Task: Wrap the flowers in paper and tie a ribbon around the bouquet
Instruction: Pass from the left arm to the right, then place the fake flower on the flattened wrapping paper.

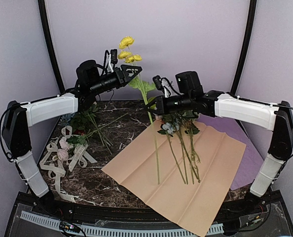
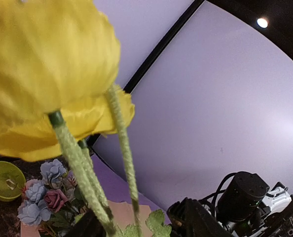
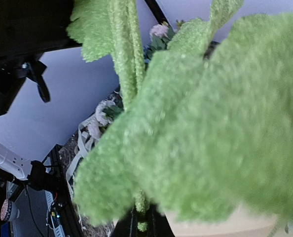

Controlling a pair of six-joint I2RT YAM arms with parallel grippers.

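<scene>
Cream ribbon (image 1: 62,160) lies untied at lower left. Our left gripper (image 1: 136,71) flanks the yellow flower (image 1: 126,42), and we cannot tell its grip. At centre our right gripper (image 1: 152,104) clamps the stem. The other flowers (image 1: 183,148) rest on flat peach paper (image 1: 205,182), with wrapping not yet begun.

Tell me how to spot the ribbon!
Start at the dark marble table and look to its left side, near the left arm. Beside the leafy flowers lies the ribbon: flat, cream-white and tangled in loops, with no stems or leaves.
</scene>
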